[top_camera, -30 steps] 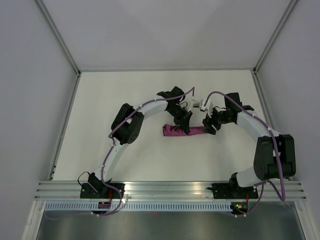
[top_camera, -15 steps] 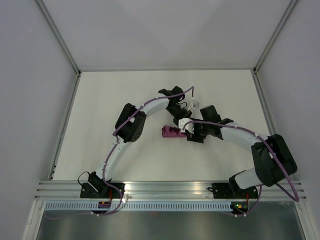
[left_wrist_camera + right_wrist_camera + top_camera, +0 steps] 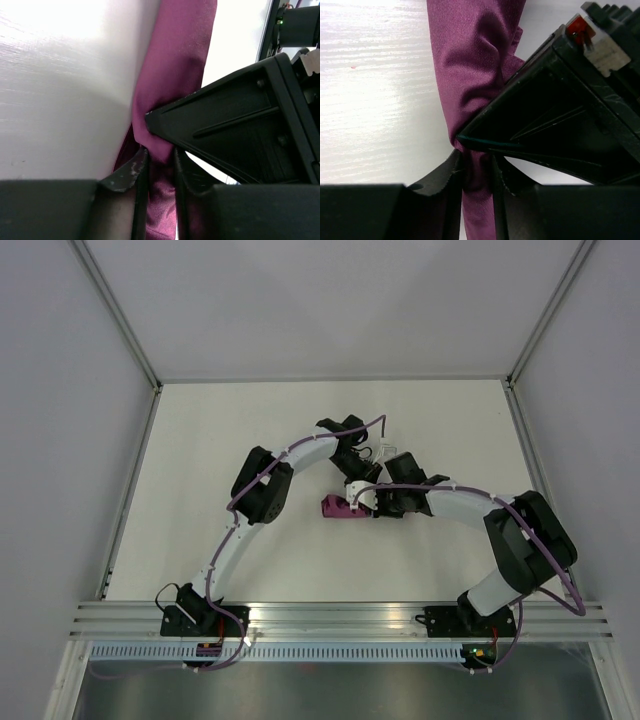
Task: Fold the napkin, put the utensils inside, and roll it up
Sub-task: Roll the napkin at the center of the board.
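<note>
The napkin [image 3: 336, 506] is a narrow plum-magenta roll lying on the white table [image 3: 200, 460]; only its left end shows from above, the rest is under the two grippers. My left gripper [image 3: 358, 486] comes down on it from the far side and my right gripper [image 3: 373, 502] from the right, the two almost touching. In the left wrist view the left gripper [image 3: 159, 167] is shut on the napkin [image 3: 180, 60]. The right wrist view shows the right gripper [image 3: 477, 172] pinching the napkin [image 3: 470, 50] too. The utensils are hidden.
White walls and a metal frame enclose the table on three sides. An aluminium rail [image 3: 340, 618] carrying both arm bases runs along the near edge. Each wrist view shows the other gripper's black body [image 3: 240, 125] [image 3: 565, 110] crowding close on the right.
My right arm has swung left from beside the roll's right end onto the roll, and its jaws have closed from wide open onto the cloth. The left gripper has kept its hold.
</note>
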Motion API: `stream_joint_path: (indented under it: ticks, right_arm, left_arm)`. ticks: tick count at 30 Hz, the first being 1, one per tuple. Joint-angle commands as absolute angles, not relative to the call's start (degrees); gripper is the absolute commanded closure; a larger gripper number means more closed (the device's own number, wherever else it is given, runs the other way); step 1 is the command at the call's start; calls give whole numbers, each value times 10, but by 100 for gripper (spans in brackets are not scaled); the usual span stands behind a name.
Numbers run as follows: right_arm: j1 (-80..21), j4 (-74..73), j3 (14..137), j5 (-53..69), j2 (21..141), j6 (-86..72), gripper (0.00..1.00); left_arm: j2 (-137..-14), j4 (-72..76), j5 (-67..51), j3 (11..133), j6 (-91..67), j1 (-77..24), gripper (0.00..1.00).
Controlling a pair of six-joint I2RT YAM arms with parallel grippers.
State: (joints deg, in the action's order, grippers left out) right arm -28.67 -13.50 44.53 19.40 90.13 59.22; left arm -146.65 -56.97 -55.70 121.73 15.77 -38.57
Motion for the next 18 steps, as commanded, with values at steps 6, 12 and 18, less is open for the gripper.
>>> stream_joint_path:
  ticks: [6,12,18]
  right_arm:
    - [-286,-213,503,162,961,544,79]
    - [-280,-264,546,176,1001,499,80]
    - [-263,-302,591,199,1047,461,81]
  left_arm:
    - [-1429,-521,-497,1227,95,-355,59]
    - [-1377,-455,-456,1224,16,-319,56]
    - [-1328,-396,-393,1209,-61,-287,55]
